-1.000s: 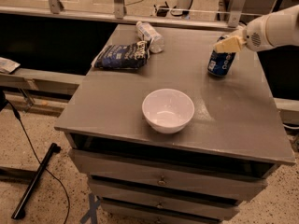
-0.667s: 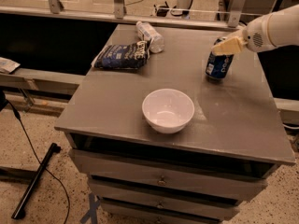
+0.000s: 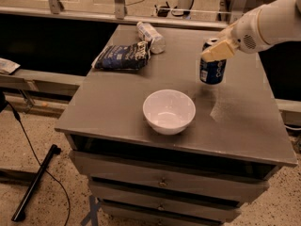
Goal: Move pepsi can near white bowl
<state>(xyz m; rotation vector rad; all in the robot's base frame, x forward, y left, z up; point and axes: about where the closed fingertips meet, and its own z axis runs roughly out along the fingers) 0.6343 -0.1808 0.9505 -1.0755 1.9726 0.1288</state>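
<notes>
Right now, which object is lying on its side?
The clear plastic bottle far back, beside the blue snack bag. The dark blue pepsi can is upright on the right, held at its top by the gripper.

Lab: gripper (image 3: 213,49) above grey drawer cabinet (image 3: 244,121)

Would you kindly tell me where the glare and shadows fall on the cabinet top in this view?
Camera view: a pale glare patch lies on the cabinet top right of the white bowl; a soft shadow sits under the pepsi can, which the gripper holds by its top at the right rear; the area behind the cabinet's left side is dark.
</notes>
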